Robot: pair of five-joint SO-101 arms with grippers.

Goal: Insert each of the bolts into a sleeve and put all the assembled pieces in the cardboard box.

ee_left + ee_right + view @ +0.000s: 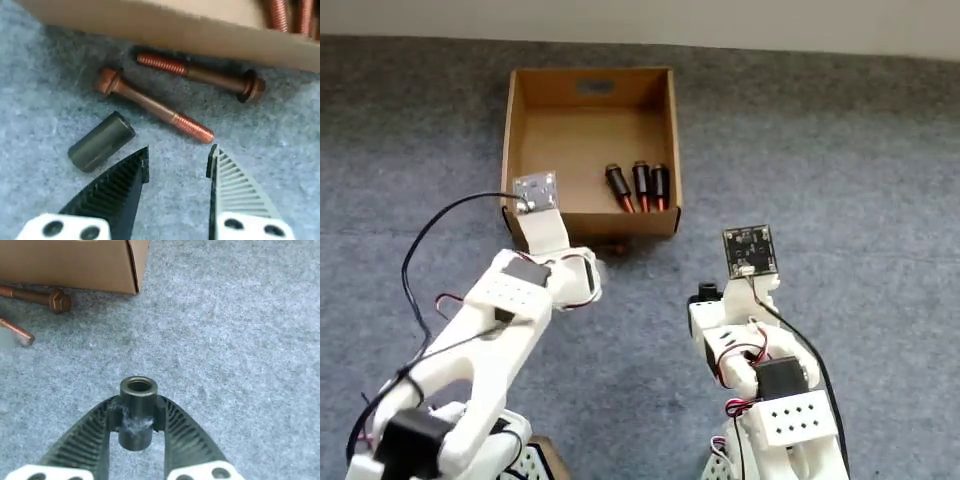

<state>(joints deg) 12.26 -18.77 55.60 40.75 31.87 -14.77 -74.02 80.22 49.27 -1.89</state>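
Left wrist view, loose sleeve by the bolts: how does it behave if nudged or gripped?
The loose sleeve lies on its side, a smooth cylinder, so a sideways nudge would probably roll it; the fuzzy mat may damp that. It looks like rigid dark metal: likely dense, not fragile. Its round wall could squirt from the open left gripper if pinched off-centre.

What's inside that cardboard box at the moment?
Three pieces lie side by side on the cardboard box floor near its right wall: dark sleeves with copper bolt ends sticking out. The left arm's camera covers the near-left corner, so anything beneath it is hidden.
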